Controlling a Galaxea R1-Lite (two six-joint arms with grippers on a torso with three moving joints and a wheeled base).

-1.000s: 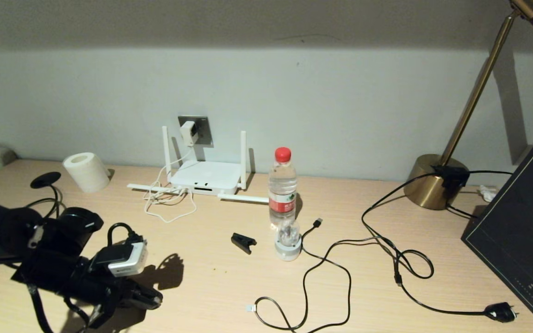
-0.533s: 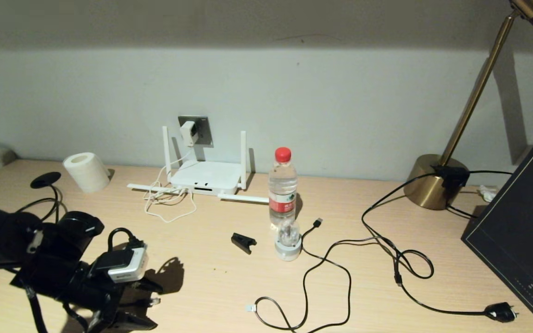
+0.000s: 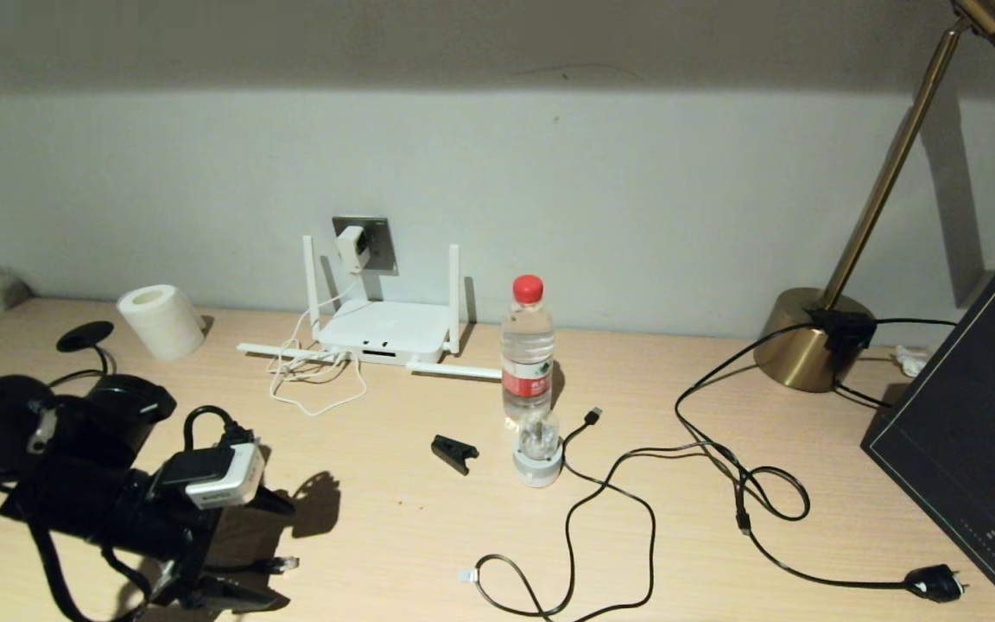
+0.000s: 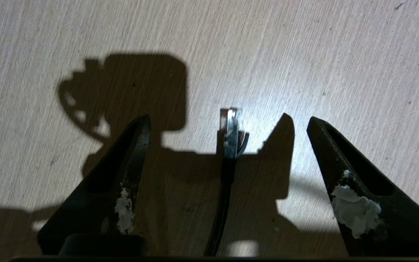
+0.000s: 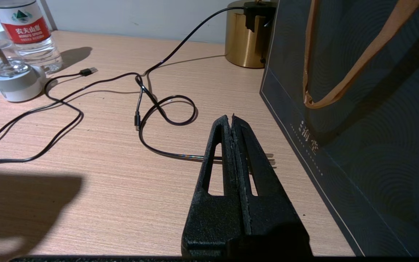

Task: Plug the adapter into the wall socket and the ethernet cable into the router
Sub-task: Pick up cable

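Note:
The white adapter (image 3: pixel 349 248) sits in the grey wall socket (image 3: pixel 379 245), and its thin white cord runs down to the white router (image 3: pixel 385 330) below. My left gripper (image 3: pixel 273 553) is low over the table's near left, open. The ethernet cable's clear-tipped plug (image 4: pixel 231 131) lies on the wood between the spread fingers (image 4: pixel 133 163), touching neither. In the head view the plug (image 3: pixel 287 564) shows there too, and the cable's round disc end (image 3: pixel 85 335) lies farther back on the left. My right gripper (image 5: pixel 230 118) is shut and empty, beside a dark bag.
A water bottle (image 3: pixel 527 350), a small white-based dome (image 3: pixel 537 456) and a black clip (image 3: pixel 454 452) stand mid-table. A paper roll (image 3: pixel 161 320) lies back left. Black cords (image 3: pixel 636 484) loop towards a brass lamp base (image 3: pixel 808 339). The dark bag (image 3: pixel 972 432) fills the right edge.
My left gripper has gone from shut to wide open, and the ethernet plug now lies free on the table. The left arm has shifted slightly to the left.

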